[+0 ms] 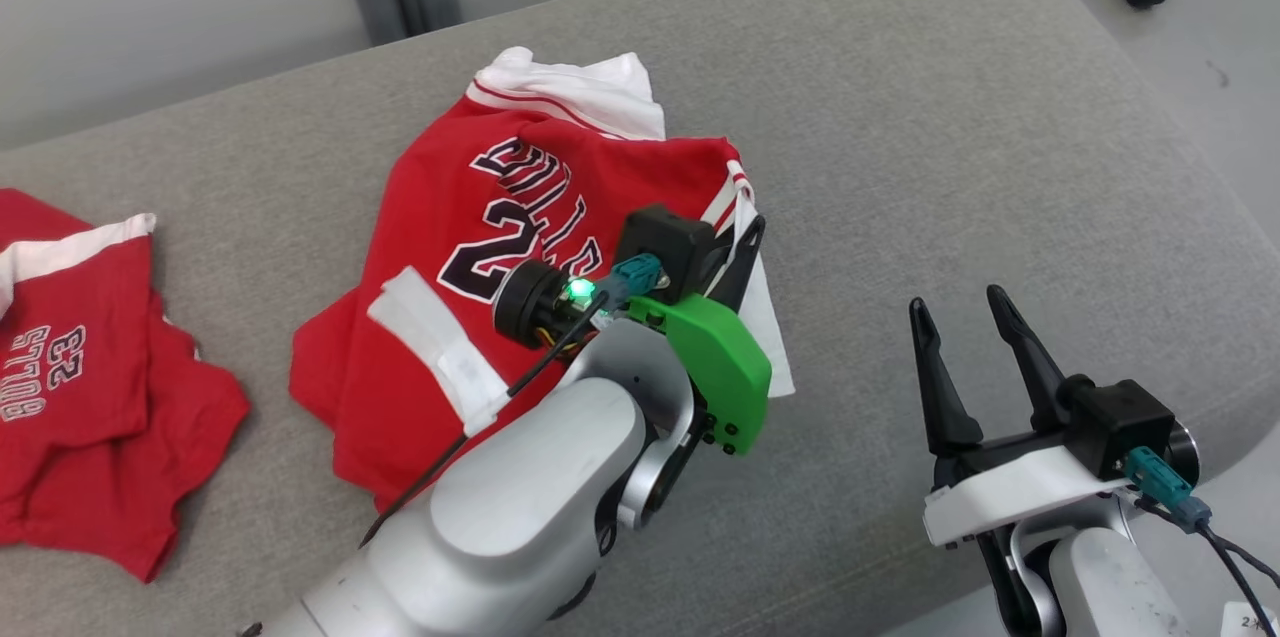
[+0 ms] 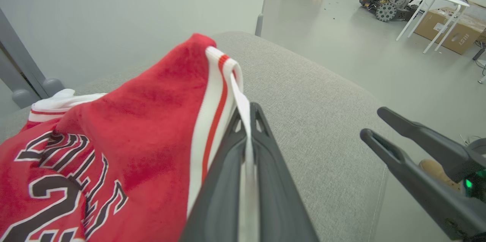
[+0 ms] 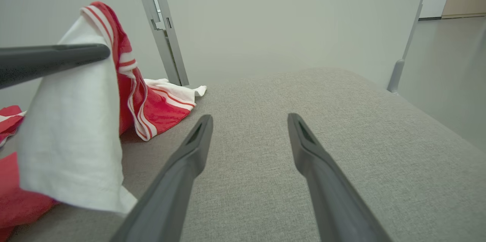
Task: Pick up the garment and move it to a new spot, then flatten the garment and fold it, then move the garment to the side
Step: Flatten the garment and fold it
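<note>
A red garment point(image 1: 450, 217) is lying rumpled on the grey bench point(image 1: 950, 117), left of centre. Its black-and-white lettering and number are facing up, with a white sleeve end at the far end and white, red-striped trim running along its right edge. The left pincer point(image 1: 750, 242) is clamping that trimmed edge and holding it raised off the bench. The right pincer point(image 1: 955, 307) is hovering with its fingers wide apart over bare bench at the near right. A second red jersey point(image 1: 90, 397) is lying at the left.

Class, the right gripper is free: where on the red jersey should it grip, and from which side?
Likely the white flap of the jersey, from the right: the left gripper holds it hanging over the cushion, free edge facing the open right gripper.
</note>
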`<state>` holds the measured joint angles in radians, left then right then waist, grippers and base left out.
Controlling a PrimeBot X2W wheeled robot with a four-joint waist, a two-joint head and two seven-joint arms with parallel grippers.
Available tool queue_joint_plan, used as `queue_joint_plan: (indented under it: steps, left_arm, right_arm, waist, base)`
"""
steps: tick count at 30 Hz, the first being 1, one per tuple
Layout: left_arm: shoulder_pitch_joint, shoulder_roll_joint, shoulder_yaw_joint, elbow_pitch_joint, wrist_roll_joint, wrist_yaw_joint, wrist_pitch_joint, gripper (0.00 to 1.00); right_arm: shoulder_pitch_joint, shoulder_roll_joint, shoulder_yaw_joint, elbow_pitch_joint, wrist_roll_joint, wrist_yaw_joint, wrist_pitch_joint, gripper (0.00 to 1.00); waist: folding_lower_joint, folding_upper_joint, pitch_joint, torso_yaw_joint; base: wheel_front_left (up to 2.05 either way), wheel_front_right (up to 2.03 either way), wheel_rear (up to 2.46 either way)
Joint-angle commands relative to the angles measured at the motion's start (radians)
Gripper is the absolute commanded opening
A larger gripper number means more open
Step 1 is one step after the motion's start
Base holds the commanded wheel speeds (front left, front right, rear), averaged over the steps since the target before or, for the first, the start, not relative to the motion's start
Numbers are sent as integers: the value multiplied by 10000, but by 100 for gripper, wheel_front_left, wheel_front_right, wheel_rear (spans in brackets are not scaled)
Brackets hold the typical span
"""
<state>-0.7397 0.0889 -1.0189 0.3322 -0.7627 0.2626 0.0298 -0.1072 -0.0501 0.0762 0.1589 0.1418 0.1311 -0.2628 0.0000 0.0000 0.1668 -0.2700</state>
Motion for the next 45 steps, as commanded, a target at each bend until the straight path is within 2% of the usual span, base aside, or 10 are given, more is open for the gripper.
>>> queue_joint_plan:
  steps: [1,6,7,8,11,16,22,34,38,45]
  left_arm:
    - [-350,-133,-156,433,12,-189,111,0]
    - [-1110,-350,-797,1877,45,-625,41,0]
    - [-1125,-378,-877,1829,-235,-730,-115,16]
    - [-1117,-376,-944,1777,-411,-746,-236,42]
    - [-1240,-351,-1378,1562,-1000,-653,-560,100]
    - [-1458,-349,-1907,1277,-1691,-358,-987,100]
    - [-985,-344,-1448,1159,-2561,233,-1755,100]
    - [1347,2514,74,1192,-3291,1697,-2616,100]
    - [1715,2987,432,1450,-3597,1821,-2620,100]
    - [1856,2586,478,1965,-4262,1067,-2010,100]
  right_arm:
    - [-43,-10,7,48,142,-5,-37,100]
    - [126,-7,82,168,378,-5,-37,100]
    - [166,-7,72,190,427,-5,-37,100]
    - [187,-4,62,205,449,-5,-37,100]
    - [251,-7,25,249,499,-5,-37,100]
    - [287,-8,-54,254,451,-5,-37,100]
    - [364,-13,-313,118,318,-5,-37,100]
    - [753,-10,-638,-15,-85,-5,-37,100]
    - [718,-13,-566,-4,-218,-5,-39,100]
    - [418,-14,-355,22,-301,-5,-37,100]
  waist:
    - [0,0,248,-970]
    - [0,0,441,-1692]
    - [0,0,462,-1800]
    - [0,0,465,-1851]
    - [0,0,459,-1890]
    - [0,0,296,-1588]
    - [0,0,12,-1009]
    - [0,0,-299,283]
    - [0,0,-275,617]
    - [0,0,-154,814]
  base:
    - [0,0,0]
    - [0,0,0]
    - [0,0,0]
    - [0,0,0]
    - [0,0,0]
    - [0,0,0]
    - [0,0,0]
    - [0,0,0]
    - [0,0,0]
    - [0,0,0]
